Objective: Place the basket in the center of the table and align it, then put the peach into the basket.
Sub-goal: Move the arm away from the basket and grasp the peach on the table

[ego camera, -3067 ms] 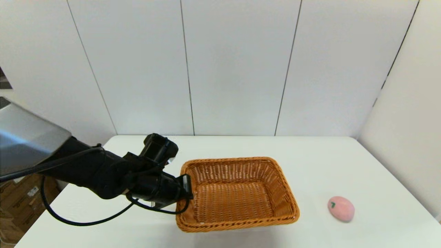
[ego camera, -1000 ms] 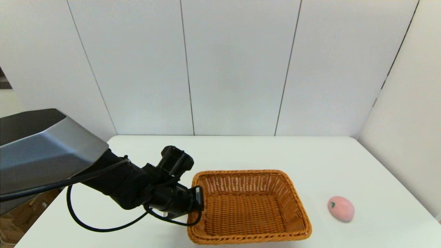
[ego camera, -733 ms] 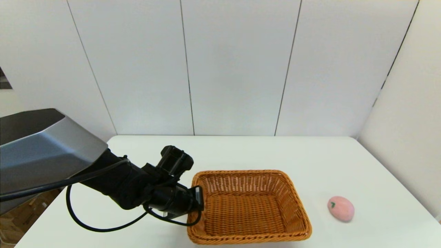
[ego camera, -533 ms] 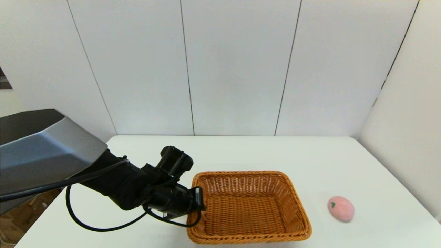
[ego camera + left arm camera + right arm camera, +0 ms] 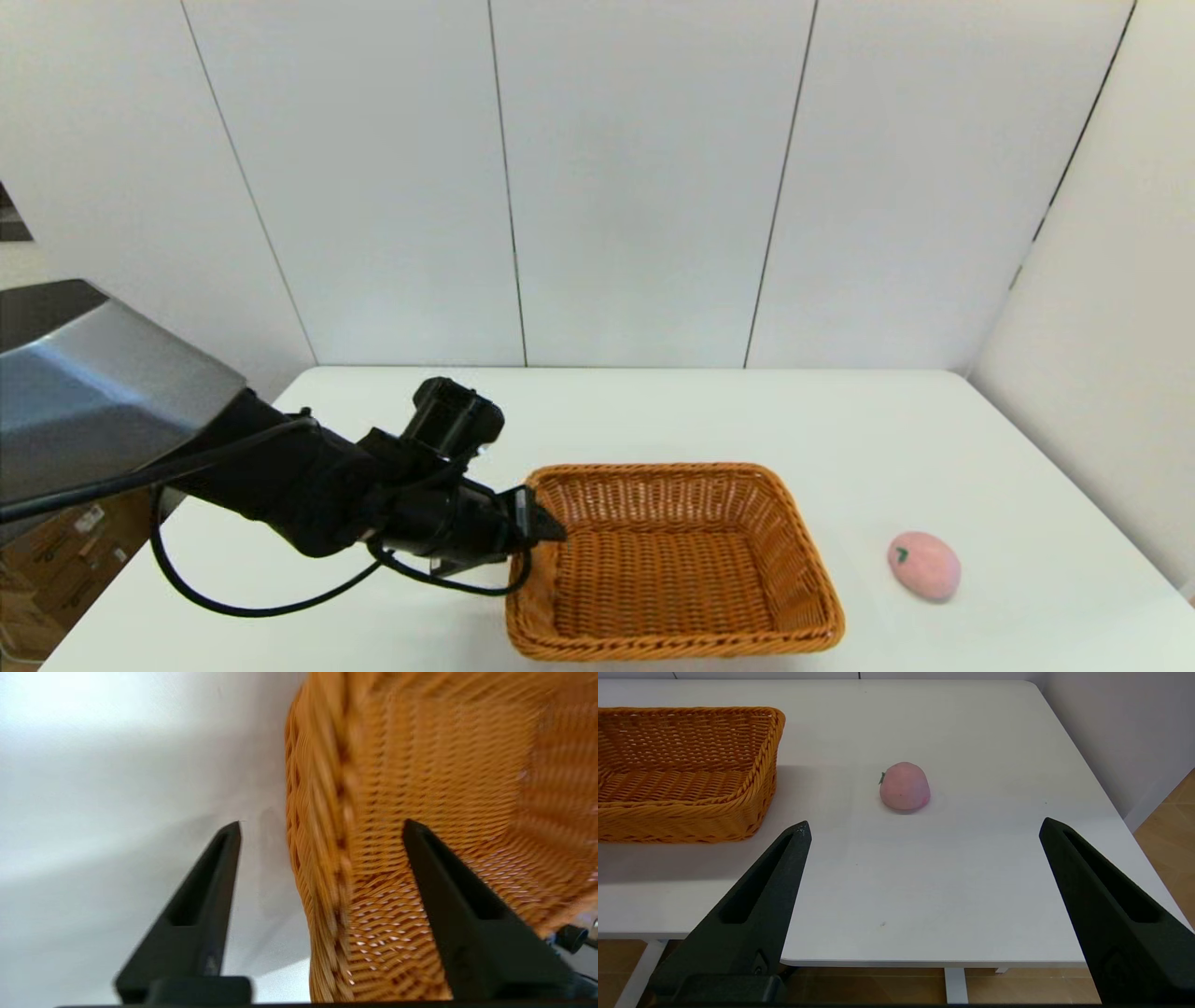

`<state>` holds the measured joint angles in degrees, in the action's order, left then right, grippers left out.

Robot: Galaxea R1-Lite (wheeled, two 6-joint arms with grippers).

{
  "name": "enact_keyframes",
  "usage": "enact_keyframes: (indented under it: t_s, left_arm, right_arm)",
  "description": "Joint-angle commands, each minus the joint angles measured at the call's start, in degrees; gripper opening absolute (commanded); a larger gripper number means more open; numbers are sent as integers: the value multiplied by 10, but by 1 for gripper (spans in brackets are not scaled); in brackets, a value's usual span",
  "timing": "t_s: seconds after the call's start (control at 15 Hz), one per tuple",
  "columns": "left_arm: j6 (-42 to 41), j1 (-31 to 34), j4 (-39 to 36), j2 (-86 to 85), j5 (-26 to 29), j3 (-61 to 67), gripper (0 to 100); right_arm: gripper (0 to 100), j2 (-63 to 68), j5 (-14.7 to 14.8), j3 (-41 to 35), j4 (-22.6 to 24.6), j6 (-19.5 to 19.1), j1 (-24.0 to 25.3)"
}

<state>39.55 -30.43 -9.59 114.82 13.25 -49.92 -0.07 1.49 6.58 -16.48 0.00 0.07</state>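
The orange-brown woven basket (image 5: 674, 497) rests on the white table (image 5: 700, 411), near its front edge and about mid-width. My left gripper (image 5: 549, 528) is open at the basket's left wall. In the left wrist view the basket (image 5: 420, 765) has its braided rim between the two spread fingers, one outside over the table and one inside, neither pressing on it. The pink peach (image 5: 922, 565) lies on the table to the right of the basket. My right gripper (image 5: 924, 823) hangs open off the table's front edge, with the peach (image 5: 904, 786) ahead of it and the basket (image 5: 691, 812) further left.
White wall panels stand behind the table (image 5: 924, 882) and along its right side. A black cable (image 5: 233, 607) loops under my left arm above the table's left part. Bare tabletop separates the basket from the peach.
The basket was carried right and toward the front edge, then stayed put. My left gripper has opened off the rim and drawn slightly back left and up. The peach has not moved.
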Motion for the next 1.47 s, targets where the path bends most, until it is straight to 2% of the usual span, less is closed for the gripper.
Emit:
enact_keyframes:
  t_s: [0.07, 0.2, 0.4, 0.6, 0.73, 0.8, 0.87, 0.93, 1.13, 1.47]
  left_arm:
    - [-68, 70, 29, -188, 1, 0, 100]
    - [-100, 85, 90, -295, 0, 1, 100]
    - [-121, 85, 141, -450, -13, 4, 100]
    - [-176, 84, 178, -605, -111, 21, 100]
    - [-204, 84, 228, -674, -183, 25, 100]
    - [-221, 90, 255, -704, -222, 27, 100]
    - [-229, 126, 265, -725, -237, 39, 100]
    - [-232, 174, 263, -747, -235, 59, 100]
    - [-274, 229, 256, -855, -237, 153, 100]
    - [-284, 262, 220, -991, -238, 287, 100]
  right_arm:
    - [100, 0, 0, 0, 0, 0, 0]
    - [100, 0, 0, 0, 0, 0, 0]
    - [100, 0, 0, 0, -1, 0, 0]
    - [100, 0, 0, 0, 0, 0, 0]
    - [100, 0, 0, 0, -1, 0, 0]
    - [100, 0, 0, 0, 0, 0, 0]
    - [100, 0, 0, 0, 0, 0, 0]
    - [100, 0, 0, 0, 0, 0, 0]
    - [100, 0, 0, 0, 0, 0, 0]
    - [100, 0, 0, 0, 0, -1, 0]
